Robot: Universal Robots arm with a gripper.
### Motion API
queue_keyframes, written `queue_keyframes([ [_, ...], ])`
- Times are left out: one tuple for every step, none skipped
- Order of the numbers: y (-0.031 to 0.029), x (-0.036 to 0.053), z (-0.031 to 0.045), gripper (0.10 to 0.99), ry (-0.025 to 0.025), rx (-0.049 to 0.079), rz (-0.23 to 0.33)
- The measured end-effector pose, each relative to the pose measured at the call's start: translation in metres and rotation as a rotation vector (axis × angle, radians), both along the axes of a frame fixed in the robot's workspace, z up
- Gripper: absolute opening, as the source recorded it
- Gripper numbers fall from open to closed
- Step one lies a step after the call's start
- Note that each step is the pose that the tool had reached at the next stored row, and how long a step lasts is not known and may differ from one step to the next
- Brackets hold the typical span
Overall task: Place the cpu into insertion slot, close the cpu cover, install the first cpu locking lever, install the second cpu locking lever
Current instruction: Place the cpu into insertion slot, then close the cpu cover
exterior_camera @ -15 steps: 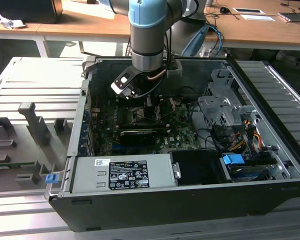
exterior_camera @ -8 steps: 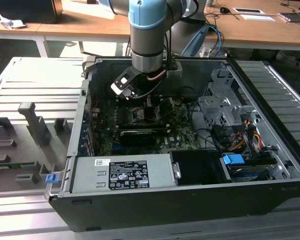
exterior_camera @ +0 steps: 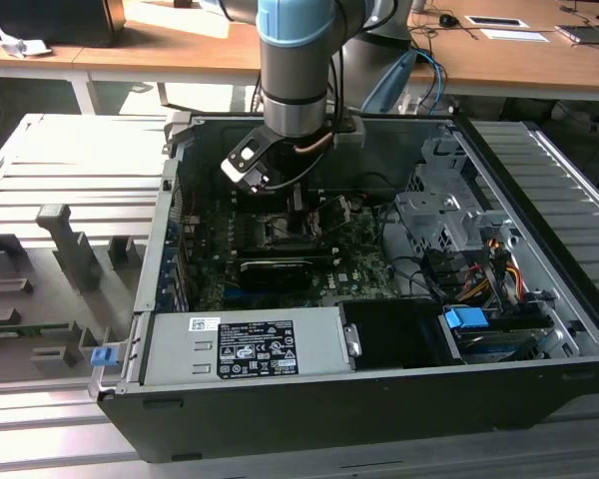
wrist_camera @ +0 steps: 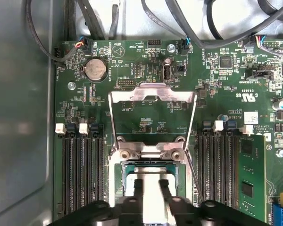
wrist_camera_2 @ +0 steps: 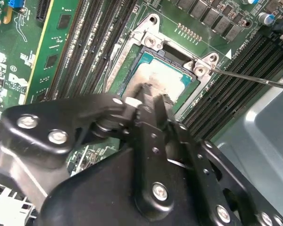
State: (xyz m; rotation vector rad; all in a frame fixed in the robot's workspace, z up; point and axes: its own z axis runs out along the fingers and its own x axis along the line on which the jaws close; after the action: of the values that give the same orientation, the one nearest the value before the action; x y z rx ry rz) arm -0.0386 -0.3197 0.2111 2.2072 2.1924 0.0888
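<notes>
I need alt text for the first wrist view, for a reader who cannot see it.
The gripper hangs right over the cpu, which lies in the insertion slot on a green circuit board. The silvery cpu cover is swung open beside the slot.

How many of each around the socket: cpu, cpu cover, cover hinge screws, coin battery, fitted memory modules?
cpu: 1
cpu cover: 1
hinge screws: 2
coin battery: 1
fitted memory module: 1
Total: 6
</notes>
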Motion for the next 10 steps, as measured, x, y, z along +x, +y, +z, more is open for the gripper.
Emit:
queue_keyframes([
  [0.0000, 0.0000, 0.0005, 0.165, 0.0000, 0.000, 0.000],
  [0.0000, 0.0000, 0.0013, 0.106, -0.0001, 0.000, 0.000],
  [0.0000, 0.0000, 0.0016, 0.106, -0.0001, 0.000, 0.000],
  [0.0000, 0.0000, 0.0020, 0.106, 0.0000, -0.001, 0.000],
  [0.0000, 0.0000, 0.0024, 0.106, -0.0001, -0.001, 0.000],
  [0.0000, 0.0000, 0.0027, 0.106, -0.0001, -0.001, 0.000],
  [0.0000, 0.0000, 0.0036, 0.106, -0.0001, -0.001, 0.000],
  [0.0000, 0.0001, 0.0047, 0.106, -0.0001, -0.001, 0.000],
  [0.0000, 0.0017, 0.0047, 0.106, 0.0001, -0.001, 0.000],
  [0.0000, 0.0060, 0.0047, 0.106, 0.0009, -0.001, 0.000],
])
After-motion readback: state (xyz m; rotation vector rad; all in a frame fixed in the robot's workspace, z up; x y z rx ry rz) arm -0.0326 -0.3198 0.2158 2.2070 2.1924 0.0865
